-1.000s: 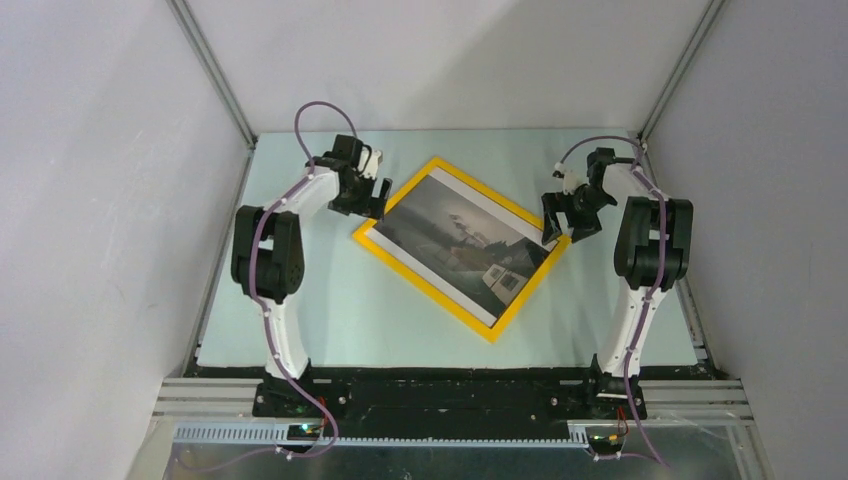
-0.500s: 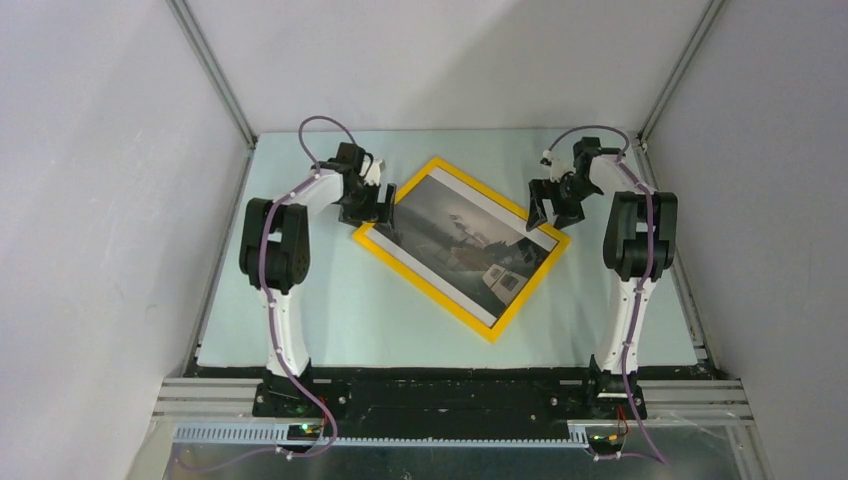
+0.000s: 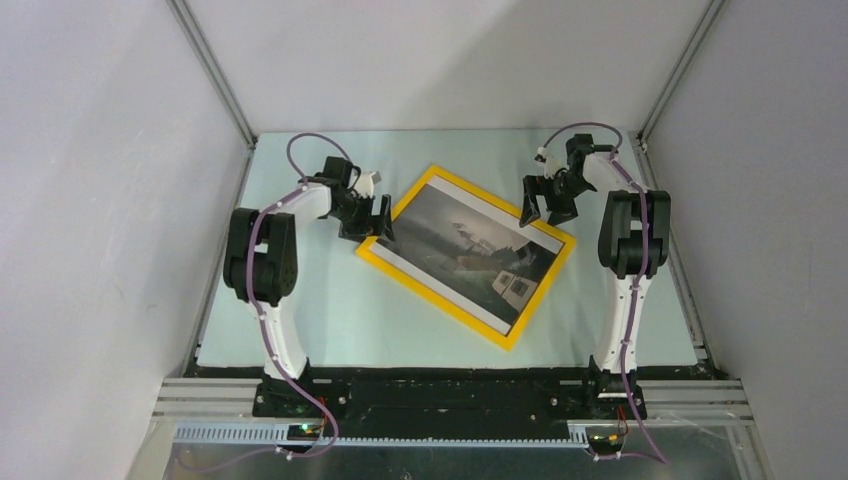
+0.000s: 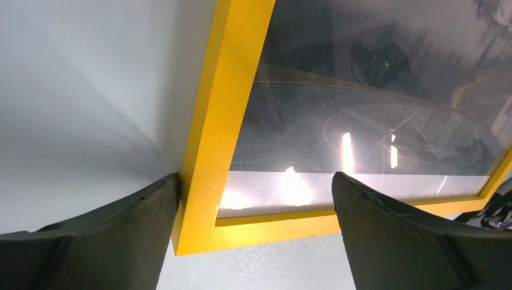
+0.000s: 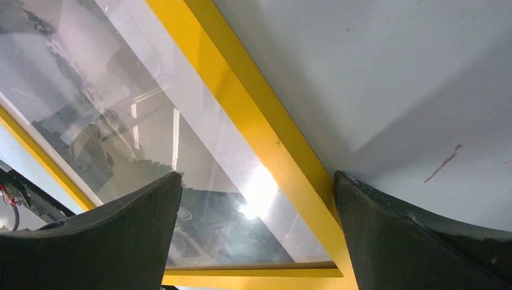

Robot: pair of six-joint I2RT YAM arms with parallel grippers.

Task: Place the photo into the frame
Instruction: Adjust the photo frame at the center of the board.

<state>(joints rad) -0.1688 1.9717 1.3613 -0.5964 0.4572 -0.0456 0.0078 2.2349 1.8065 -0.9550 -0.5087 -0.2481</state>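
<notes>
The frame (image 3: 434,298), with thin yellow edges, lies askew in the middle of the pale table, and the photo (image 3: 455,235), a dark misty landscape with white borders, lies inside it. My left gripper (image 3: 377,217) is open over the frame's left corner. In the left wrist view the yellow corner (image 4: 199,223) sits between the fingers, and the left finger (image 4: 121,235) touches the frame's outer side. My right gripper (image 3: 545,203) is open astride the far right edge (image 5: 253,115); its right finger (image 5: 410,241) rests against the outer side, its left finger above the photo (image 5: 90,103).
The pale table (image 3: 320,320) is enclosed by white walls on the left, back and right. Metal rails run along its near edge by the arm bases. The shiny picture surface reflects lights and the arms.
The frame has turned slightly and slid a little toward the near right. The right gripper moved left and farther back along the far edge. The left gripper shifted down onto the left corner.
</notes>
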